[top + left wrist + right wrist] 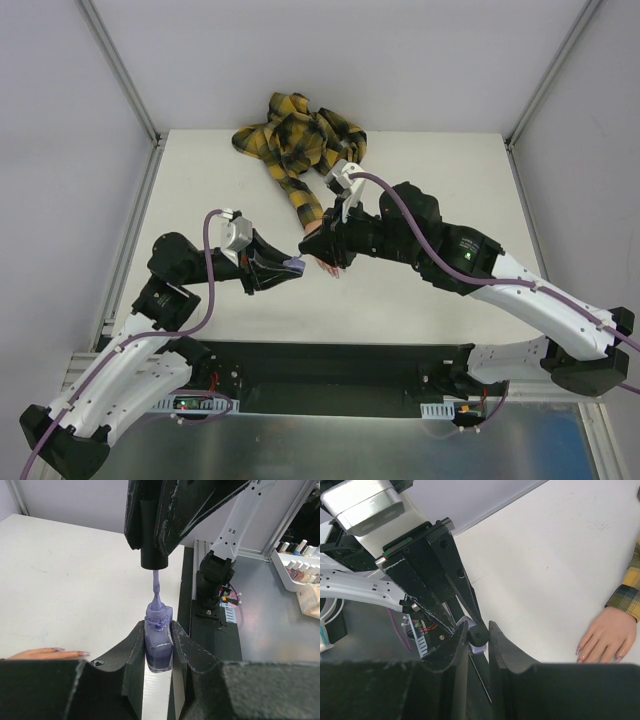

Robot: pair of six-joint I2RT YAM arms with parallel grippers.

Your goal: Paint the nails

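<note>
From above, the right gripper covers most of the mannequin hand, whose fingertips are too small to read. In the left wrist view only two fingers and their nails show at the left; the rest lies behind the left gripper. The base of the bottle is in view between the pads, the brush tip hidden inside its neck. The right wrist view cuts the plaid sleeve at its right edge, and the cap sits half hidden between the fingers.

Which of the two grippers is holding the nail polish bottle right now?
The left gripper: it clamps the purple bottle upright, neck open. The right gripper pinches only the black brush cap, held just above the bottle.
</note>
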